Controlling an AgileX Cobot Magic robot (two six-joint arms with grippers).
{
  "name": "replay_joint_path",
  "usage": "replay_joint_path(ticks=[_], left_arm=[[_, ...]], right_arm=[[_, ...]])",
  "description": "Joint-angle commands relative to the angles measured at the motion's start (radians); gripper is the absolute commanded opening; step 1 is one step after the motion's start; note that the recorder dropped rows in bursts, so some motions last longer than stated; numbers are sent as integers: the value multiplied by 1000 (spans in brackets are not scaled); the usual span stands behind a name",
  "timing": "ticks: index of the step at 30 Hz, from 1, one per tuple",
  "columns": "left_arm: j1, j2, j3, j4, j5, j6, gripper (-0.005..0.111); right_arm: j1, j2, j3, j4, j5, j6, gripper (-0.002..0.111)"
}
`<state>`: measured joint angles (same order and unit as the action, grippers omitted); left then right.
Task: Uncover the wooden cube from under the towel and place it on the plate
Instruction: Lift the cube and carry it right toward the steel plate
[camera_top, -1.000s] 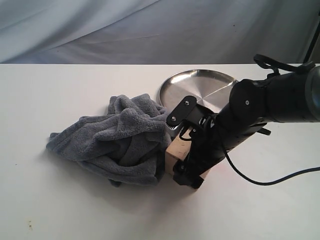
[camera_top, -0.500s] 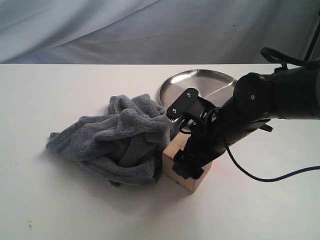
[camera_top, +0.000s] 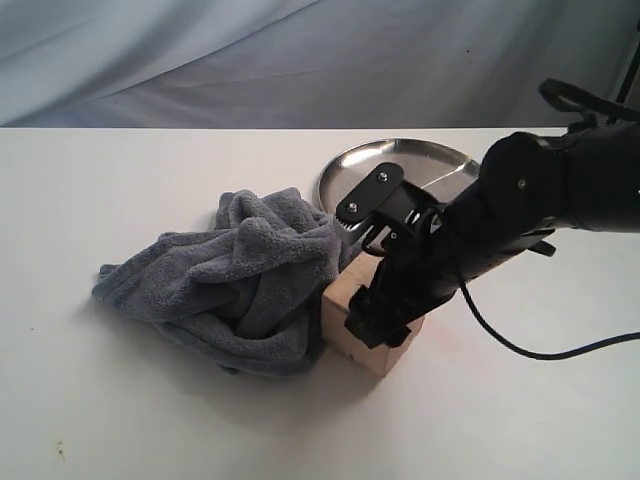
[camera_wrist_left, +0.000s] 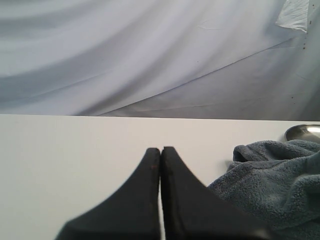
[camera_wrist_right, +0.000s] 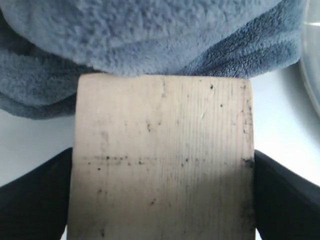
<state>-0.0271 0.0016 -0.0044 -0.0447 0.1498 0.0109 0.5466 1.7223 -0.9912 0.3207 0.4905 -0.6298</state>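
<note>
The wooden cube (camera_top: 338, 308) (camera_wrist_right: 162, 150) sits at the right edge of the bunched grey-blue towel (camera_top: 235, 280) (camera_wrist_right: 150, 35), uncovered apart from a fold touching its far side. My right gripper (camera_top: 378, 318) (camera_wrist_right: 161, 165) is shut on the cube, one black finger pressed against each side, and the cube looks slightly tilted. The steel plate (camera_top: 400, 165) lies just behind it, with its rim (camera_wrist_right: 314, 75) at the edge of the right wrist view. My left gripper (camera_wrist_left: 161, 150) is shut on nothing, well above the table beside the towel (camera_wrist_left: 272, 175).
A white table (camera_top: 150, 420) carries everything, with a draped grey cloth backdrop (camera_top: 300, 60) behind it. A black cable (camera_top: 540, 355) trails from the right arm over the table. A sliver of the plate (camera_wrist_left: 305, 131) shows past the towel in the left wrist view.
My right arm has lifted and drawn back a little. The cube has shifted slightly to the left and tipped in its grip. The towel has barely moved.
</note>
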Motion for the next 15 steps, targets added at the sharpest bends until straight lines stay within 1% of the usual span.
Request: replay_joint_path(ticks=[1, 3, 6, 9, 12, 15], left_arm=[[-1, -2, 4, 1, -4, -3, 1], [-1, -2, 4, 1, -4, -3, 1], [-1, -2, 4, 1, -4, -3, 1], [-1, -2, 4, 1, -4, -1, 1], [-1, -2, 4, 1, -4, -1, 1], [-1, -2, 4, 1, -4, -1, 1]], right_arm=[[2, -79, 1, 1, -2, 19, 50], [2, -115, 1, -22, 0, 37, 50], [-5, -161, 1, -79, -49, 98, 50], [-38, -170, 1, -82, -96, 177, 50], [-73, -170, 1, -141, -169, 314, 50], [-101, -170, 1, -149, -219, 361, 50]])
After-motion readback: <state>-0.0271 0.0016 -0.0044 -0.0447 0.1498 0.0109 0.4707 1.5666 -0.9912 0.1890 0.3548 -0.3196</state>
